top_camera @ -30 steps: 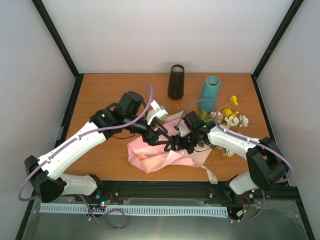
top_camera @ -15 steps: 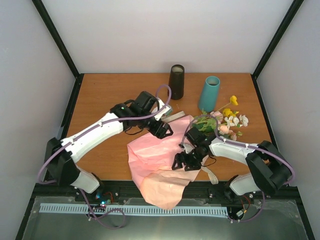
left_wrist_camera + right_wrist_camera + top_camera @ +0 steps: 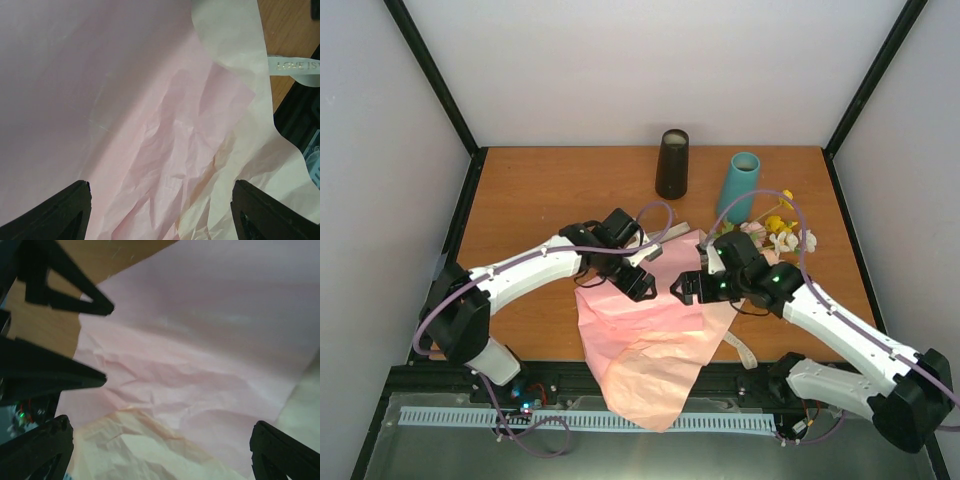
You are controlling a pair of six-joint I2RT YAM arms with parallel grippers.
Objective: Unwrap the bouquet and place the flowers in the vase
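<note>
Top external view: left end effector (image 3: 641, 284) and right end effector (image 3: 682, 289) are hovering, fingers apart, over the pink paper (image 3: 640, 345) mid-frame; next, I'd be grasping the paper with the right gripper to unwrap the flowers (image 3: 784, 238) further.

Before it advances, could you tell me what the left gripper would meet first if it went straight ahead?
The pink paper sheet: the left gripper points at its crinkled surface, jaws open, nothing in between as far as the wrist view shows; depth is unclear.
</note>
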